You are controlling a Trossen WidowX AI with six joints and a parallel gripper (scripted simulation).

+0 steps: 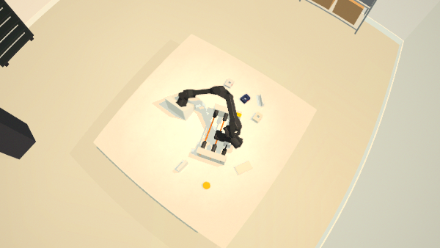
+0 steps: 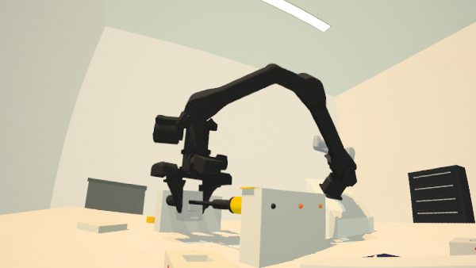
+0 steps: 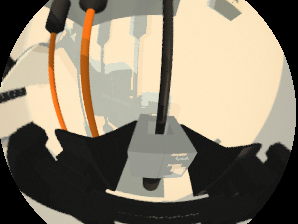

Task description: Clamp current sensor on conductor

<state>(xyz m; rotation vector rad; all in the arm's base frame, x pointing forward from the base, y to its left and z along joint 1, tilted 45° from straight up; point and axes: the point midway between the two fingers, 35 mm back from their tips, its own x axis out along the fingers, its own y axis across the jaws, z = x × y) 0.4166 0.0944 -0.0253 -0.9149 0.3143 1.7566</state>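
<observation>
The grey sensor [image 3: 150, 161] [image 2: 194, 216] sits round the black conductor [image 3: 167, 60], which passes through its opening, and looks closed. Pale marks show on its near side; no arrow or latch can be made out. My gripper [image 3: 158, 125] [image 2: 191, 211] is slightly open, pointing down, with one finger on each side of the sensor and hardly any gap. A yellow collar [image 2: 236, 204] sits on this conductor at one end block [image 2: 251, 227]. No LOAD lettering is readable. In the top view the arm hides the sensor.
Two orange conductors [image 1: 210, 130] [image 3: 86, 65] run beside the black one between the end blocks. A dark blue part [image 1: 243, 98], a cream block [image 1: 257, 119], a flat plate [image 1: 243, 167], a yellow disc [image 1: 206, 185] and a small pale part [image 1: 180, 166] lie around the fixture.
</observation>
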